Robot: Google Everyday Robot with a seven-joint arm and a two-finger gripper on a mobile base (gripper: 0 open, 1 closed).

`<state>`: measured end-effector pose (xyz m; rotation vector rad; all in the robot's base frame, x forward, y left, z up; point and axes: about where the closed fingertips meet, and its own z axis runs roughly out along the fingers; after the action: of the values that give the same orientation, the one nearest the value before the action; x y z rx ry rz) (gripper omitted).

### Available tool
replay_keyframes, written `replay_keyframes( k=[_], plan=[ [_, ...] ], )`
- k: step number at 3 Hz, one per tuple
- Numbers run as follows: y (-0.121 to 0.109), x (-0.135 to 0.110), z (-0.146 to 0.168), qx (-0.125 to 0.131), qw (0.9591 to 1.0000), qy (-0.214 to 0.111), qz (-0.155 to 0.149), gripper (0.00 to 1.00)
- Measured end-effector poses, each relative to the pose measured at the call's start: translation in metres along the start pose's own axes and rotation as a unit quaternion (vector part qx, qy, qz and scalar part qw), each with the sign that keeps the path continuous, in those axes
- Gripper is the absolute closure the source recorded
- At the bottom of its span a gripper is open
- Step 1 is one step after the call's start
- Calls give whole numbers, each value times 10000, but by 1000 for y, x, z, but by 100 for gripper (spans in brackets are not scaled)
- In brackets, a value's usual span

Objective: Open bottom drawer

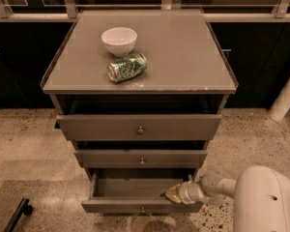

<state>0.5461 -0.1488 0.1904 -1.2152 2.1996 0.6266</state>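
The bottom drawer [135,206] is the slimmest of three grey-brown drawers in the cabinet. It stands pulled out, its inside showing, with a small round knob [142,210] at the centre of its front. My gripper [170,194] comes in from the right on a white arm [217,187] and sits at the drawer's right end, just behind the front panel and over its top edge. The middle drawer [141,157] and top drawer [140,127] are each pulled out a little.
A white bowl [119,40] and a green can [127,67] lying on its side rest on the cabinet top [183,57]. A white pillar [286,100] stands at the right. A dark bar [17,215] lies on the speckled floor at bottom left.
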Motion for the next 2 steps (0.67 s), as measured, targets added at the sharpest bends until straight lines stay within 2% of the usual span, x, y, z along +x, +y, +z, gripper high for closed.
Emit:
replay_keyframes(
  k=[1, 2],
  plan=[
    [0, 0, 0, -1, 10000, 0, 0, 100],
    [3, -1, 2, -108, 9999, 6, -59, 100]
  ],
)
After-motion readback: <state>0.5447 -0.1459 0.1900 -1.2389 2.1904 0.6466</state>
